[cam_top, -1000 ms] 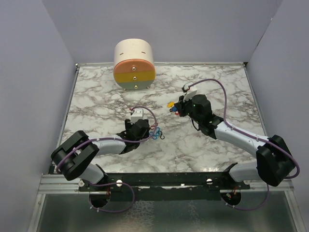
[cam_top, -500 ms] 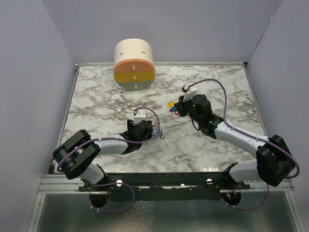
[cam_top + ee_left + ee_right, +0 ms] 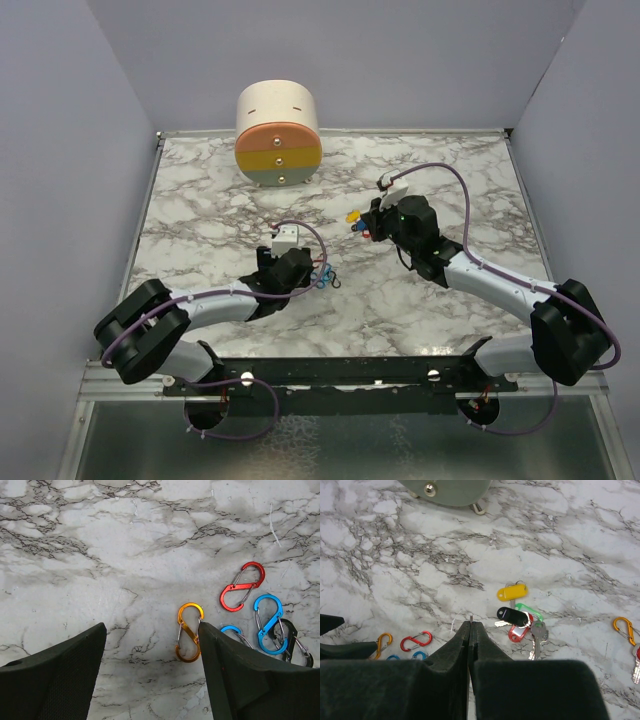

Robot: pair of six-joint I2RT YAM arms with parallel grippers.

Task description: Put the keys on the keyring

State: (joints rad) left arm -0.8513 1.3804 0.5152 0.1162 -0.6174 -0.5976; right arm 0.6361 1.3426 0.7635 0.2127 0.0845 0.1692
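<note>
The keys lie bunched on the marble: a yellow tag [image 3: 512, 592], black tag [image 3: 512, 615], green tag [image 3: 532, 611], red tag [image 3: 519, 631] and a bare metal key [image 3: 538, 636]; the yellow tag [image 3: 352, 215] also shows from above. My right gripper [image 3: 471, 623] [image 3: 368, 228] hovers just right of them, shut, with a thin metal sliver [image 3: 471, 615] poking out between its tips. I cannot tell whether this sliver is the keyring. My left gripper [image 3: 151, 627] [image 3: 305, 270] stands open over bare marble, its right finger against an orange S-clip [image 3: 190, 631].
Red [image 3: 243, 585], blue [image 3: 268, 622] and black [image 3: 296, 649] S-clips lie right of the left gripper. Another orange clip [image 3: 624, 630] with a key lies at the far right of the right wrist view. A round drawer unit [image 3: 278, 135] stands at the back.
My left gripper has shifted slightly right toward the S-clips, its jaws a little wider, and its elbow swung left. The right arm has not moved.
</note>
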